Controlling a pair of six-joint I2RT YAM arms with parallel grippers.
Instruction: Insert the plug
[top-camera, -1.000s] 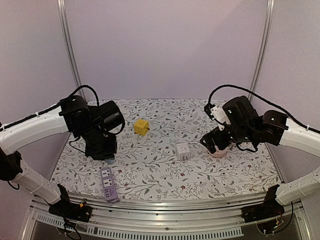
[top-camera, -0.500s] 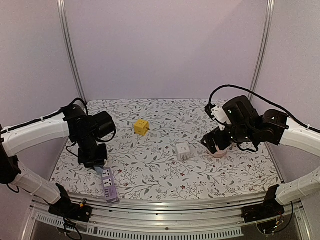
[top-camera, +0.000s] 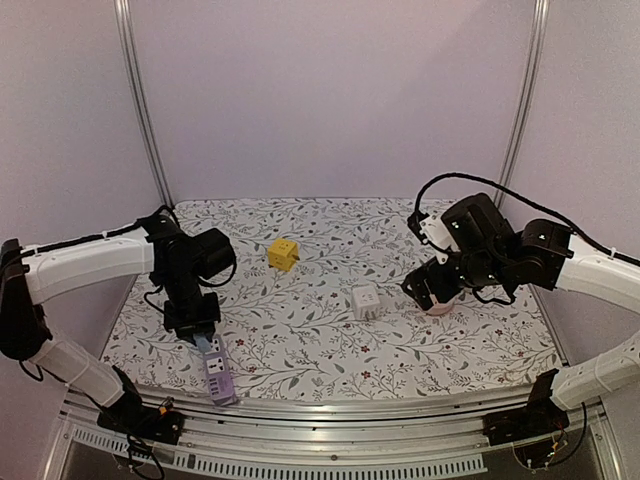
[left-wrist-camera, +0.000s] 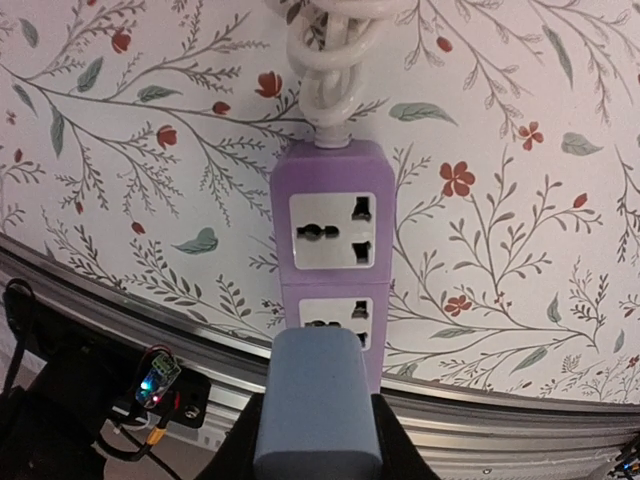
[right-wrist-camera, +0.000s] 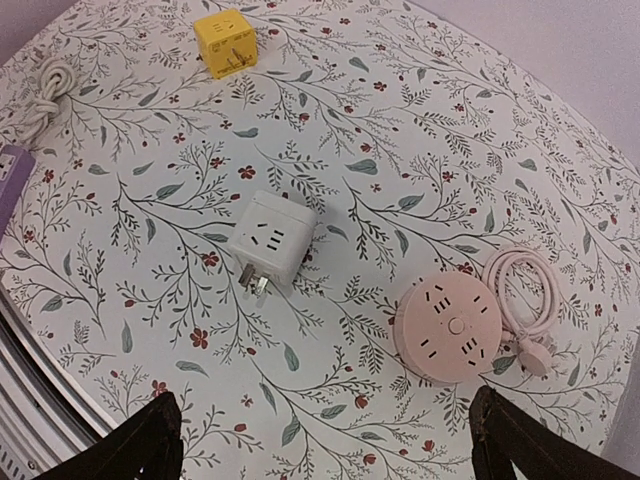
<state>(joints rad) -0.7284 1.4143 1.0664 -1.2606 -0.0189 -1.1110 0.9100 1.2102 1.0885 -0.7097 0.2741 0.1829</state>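
My left gripper is shut on a grey-blue plug and holds it by the far socket of the purple power strip. The strip lies near the table's front left edge, its white cord coiled at the far end. The plug hides most of the near socket, and its pins are not yet in. My right gripper is open and empty, held above the table near a round pink socket.
A white cube adapter with bare pins lies mid-table, also in the top view. A yellow cube adapter sits further back. The pink socket's cord coils at its right. The table's metal front rail is just in front of the strip.
My left arm has swung forward and down, bringing the plug from behind the strip to its far socket. The right arm has hardly moved.
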